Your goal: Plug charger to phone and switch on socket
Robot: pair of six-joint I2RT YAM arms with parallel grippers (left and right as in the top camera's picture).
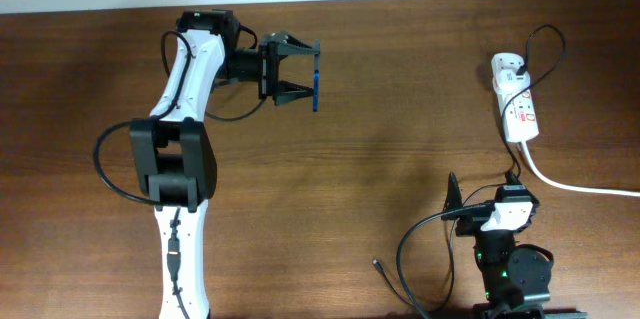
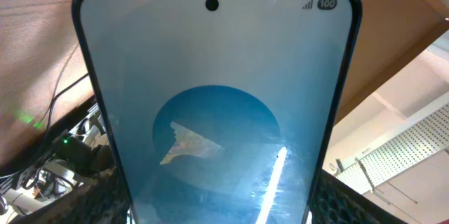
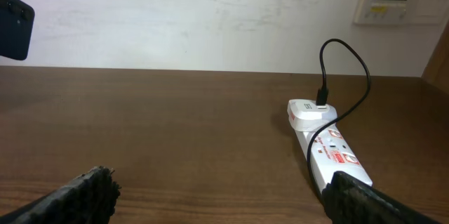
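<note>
Phone (image 2: 224, 112) fills my left wrist view, clamped by its sides in the left gripper (image 1: 305, 72) above the dark wooden table (image 1: 380, 159). My right gripper (image 3: 224, 206) hovers above the table, jaws wide apart. I judge a slack clamp could drop the phone, and the charger (image 1: 378, 263) tip lies well apart. Socket (image 1: 520, 99) sits far right, near a white wall (image 3: 175, 20).
</note>
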